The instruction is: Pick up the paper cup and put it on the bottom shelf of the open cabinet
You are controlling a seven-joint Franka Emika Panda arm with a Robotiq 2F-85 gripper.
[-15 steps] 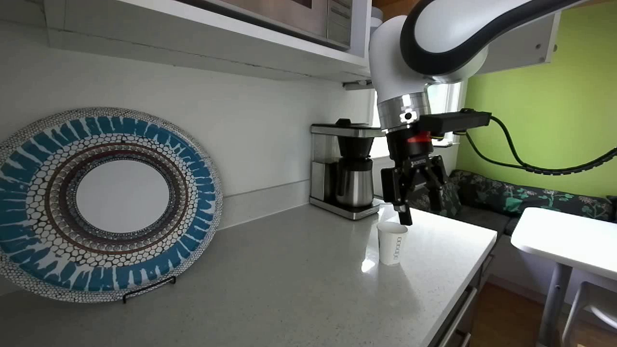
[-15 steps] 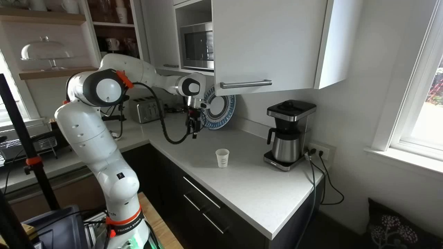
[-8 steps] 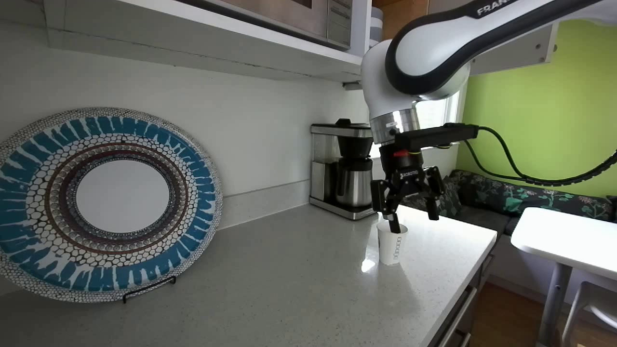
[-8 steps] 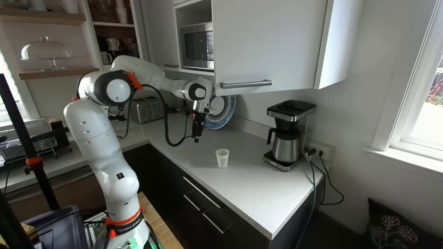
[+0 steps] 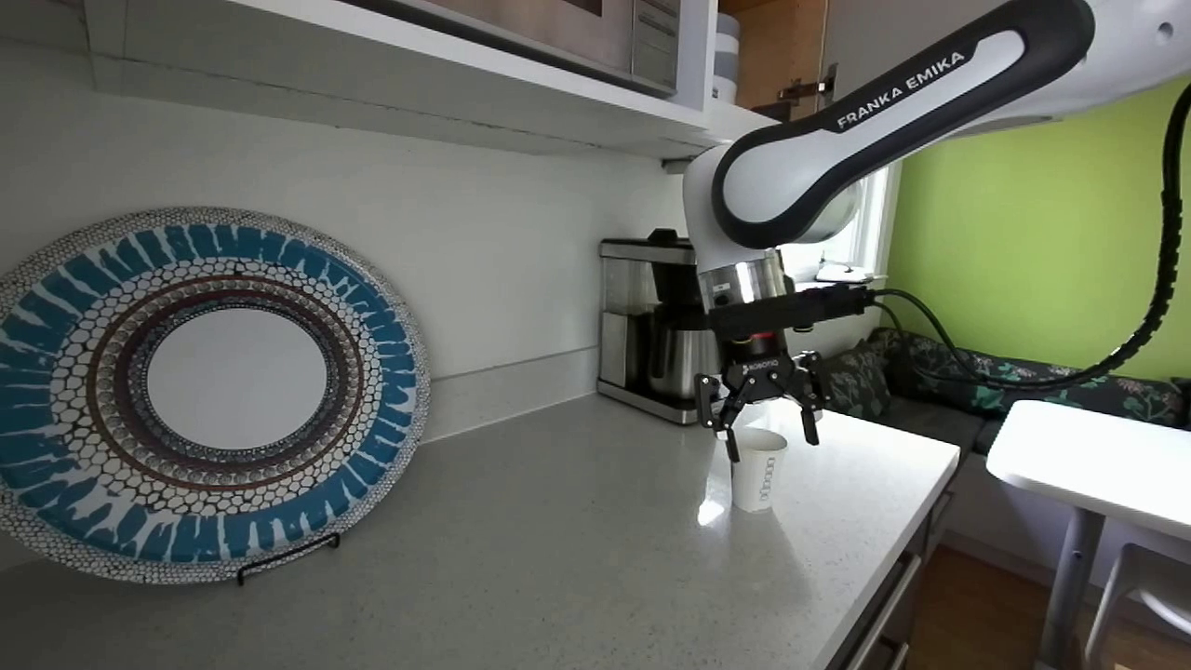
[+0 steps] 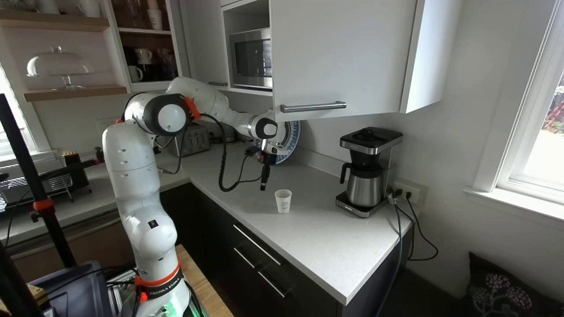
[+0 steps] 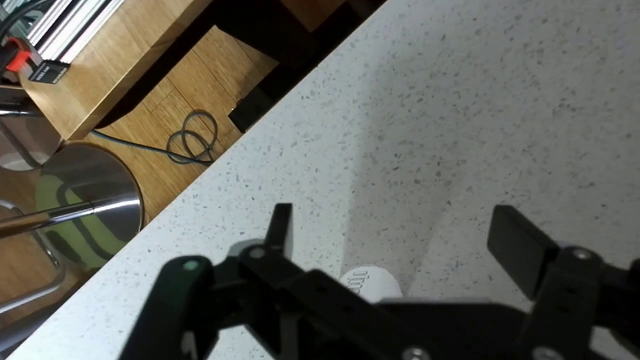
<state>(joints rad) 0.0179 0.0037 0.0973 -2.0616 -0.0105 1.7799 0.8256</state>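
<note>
One paper cup recorded in an exterior view: upright, mouth up, long axis vertical, standing on the speckled countertop. Print runs lengthwise along its wall. The gripper points down on the near side, its two fingers spread wide; one fingertip crosses the cup's rim in line of sight. The countertop's front edge runs near the cup; one drip coffee maker stands behind the cup, and open countertop reaches toward one round decorative plate. Overhead, the open cabinet shows its brown wooden inside and one hinge.

In an exterior view showing the wide white cabinet door and its single bar handle, the cup stands between the countertop's front edge and the coffee maker, apart from both. The gripper hangs just beside it with a visible gap; finger spread cannot be told from this side. Three drawer pulls are counted below the countertop.

In the wrist view, the two fingers stand well apart. Part of the cup's printed wall shows between them, low in this view, the remainder hidden behind the gripper. The countertop's edge runs diagonally, with wooden flooring beyond it.
</note>
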